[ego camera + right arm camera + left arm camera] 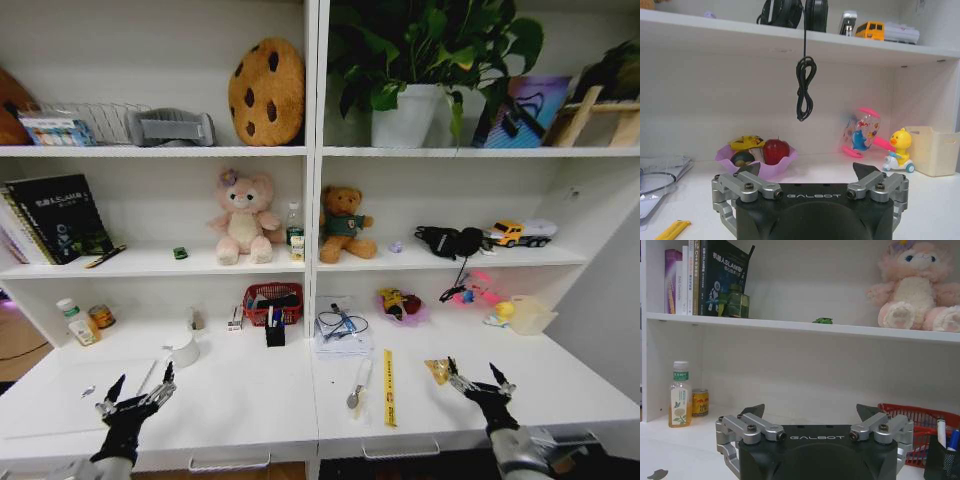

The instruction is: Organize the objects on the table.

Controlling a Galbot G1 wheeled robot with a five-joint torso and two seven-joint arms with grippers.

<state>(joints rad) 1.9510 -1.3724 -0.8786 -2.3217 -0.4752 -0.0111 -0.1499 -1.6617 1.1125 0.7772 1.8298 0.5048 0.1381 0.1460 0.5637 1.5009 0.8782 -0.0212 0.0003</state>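
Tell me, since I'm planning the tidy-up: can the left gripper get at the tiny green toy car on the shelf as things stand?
Probably yes. The left gripper hovers open well above the table, and the green toy car sits alone near the shelf's front edge, above and beyond it, with nothing between. It would need to lift and extend forward.

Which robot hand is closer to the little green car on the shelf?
The left. The left gripper hovers open over the table's front left, below the tiny green car. The right gripper hovers open far off on the right side.
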